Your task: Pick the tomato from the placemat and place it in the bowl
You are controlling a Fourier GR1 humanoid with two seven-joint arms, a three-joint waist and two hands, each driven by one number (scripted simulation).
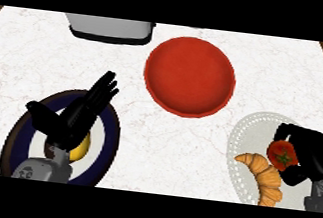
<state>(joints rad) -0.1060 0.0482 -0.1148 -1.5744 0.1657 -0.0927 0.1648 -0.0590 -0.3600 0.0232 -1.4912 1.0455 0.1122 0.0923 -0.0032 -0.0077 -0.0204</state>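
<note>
A red tomato point(282, 155) with a green stem lies on the white lacy placemat point(250, 134) at the lower right. My right hand point(314, 154) curls round it from the right, fingers above and thumb below. The red bowl point(190, 76) stands at the counter's middle, up and to the left of the tomato, with nothing in it. My left hand point(78, 114) rests open at the lower left, fingers pointing up and right.
A croissant point(263, 178) lies on the placemat just below the tomato. Under my left hand sits a dark blue and white plate point(105, 137) with something yellow point(80, 151) on it. A grey appliance point(110, 29) stands at the back edge.
</note>
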